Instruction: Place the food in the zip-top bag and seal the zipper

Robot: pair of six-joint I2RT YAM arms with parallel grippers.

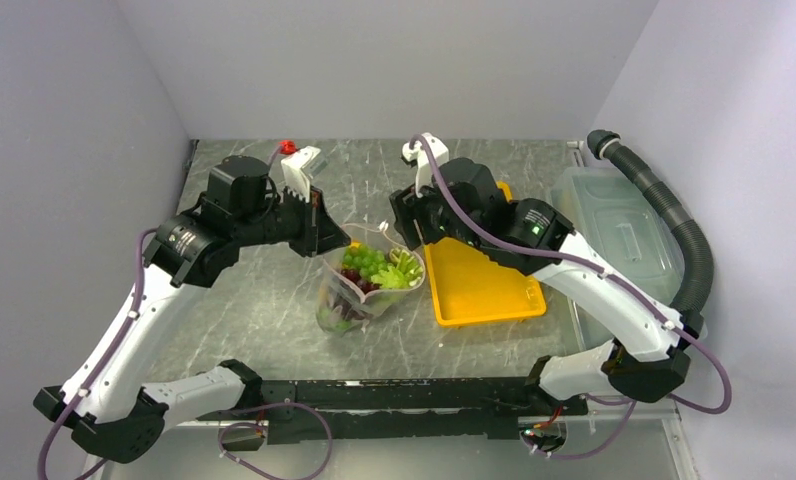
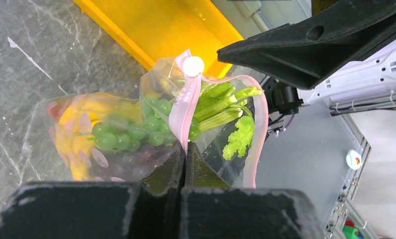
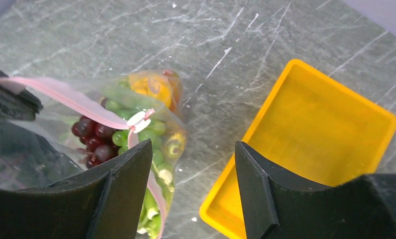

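The zip-top bag (image 1: 357,290) hangs from my left gripper above the table left of the tray, holding the food: green grapes (image 2: 131,132), purple grapes (image 3: 94,137), celery (image 2: 221,107), a leafy piece (image 2: 241,137) and yellow-orange pieces (image 3: 153,87). My left gripper (image 2: 185,152) is shut on the pink zipper (image 2: 178,112) at the bag's left edge. The white slider (image 2: 193,65) sits at the far end; the two pink strips part around the celery. My right gripper (image 3: 191,159) hangs open at the bag's right side, over the table between bag and tray, with nothing between its fingers.
The yellow tray (image 1: 479,285) lies right of the bag with nothing in it. A translucent lidded bin (image 1: 614,225) and a black ribbed hose (image 1: 679,230) stand at the far right. Walls close in the back and both sides.
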